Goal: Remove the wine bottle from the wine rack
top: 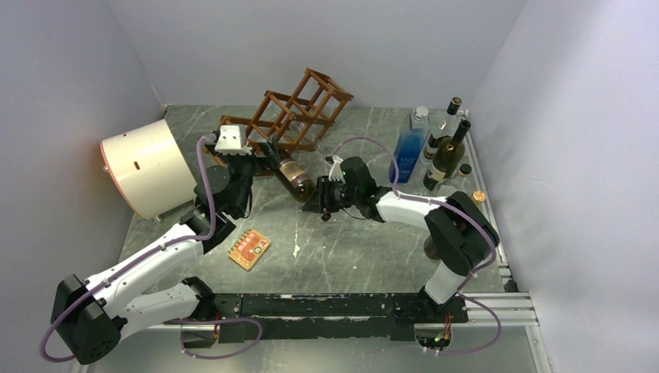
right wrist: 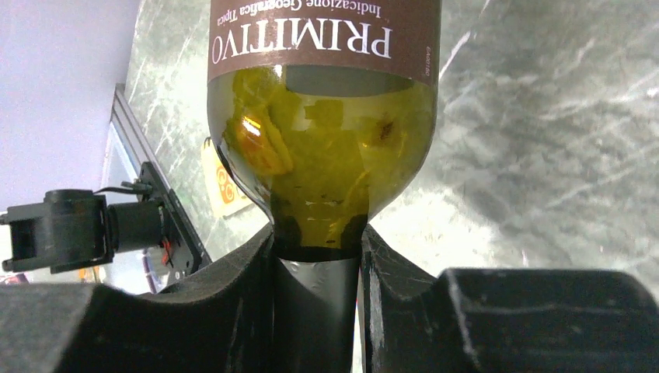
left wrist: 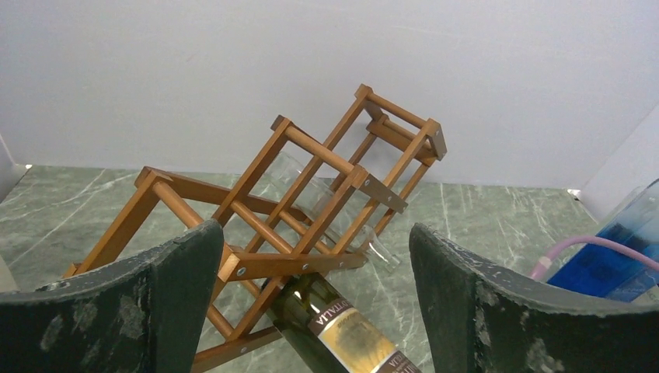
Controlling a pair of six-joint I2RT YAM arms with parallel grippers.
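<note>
The reddish-brown wooden wine rack [top: 299,116] stands tilted at the back of the table, its right end lifted; it also shows in the left wrist view [left wrist: 311,202]. A green wine bottle [top: 296,180] with a brown and tan label lies slanted, its base still in a low cell of the rack [left wrist: 342,330]. My right gripper [top: 325,196] is shut on the bottle's foil neck [right wrist: 315,303]. My left gripper [top: 250,159] is open, its fingers [left wrist: 179,295] in the air in front of the rack, holding nothing. A clear empty bottle [left wrist: 388,252] lies in a higher cell.
A cream cylindrical drum [top: 148,165] lies at the left. A blue bottle [top: 409,144] and several dark wine bottles [top: 448,155] stand at the back right by the wall. A small orange packet [top: 249,249] lies near the left arm.
</note>
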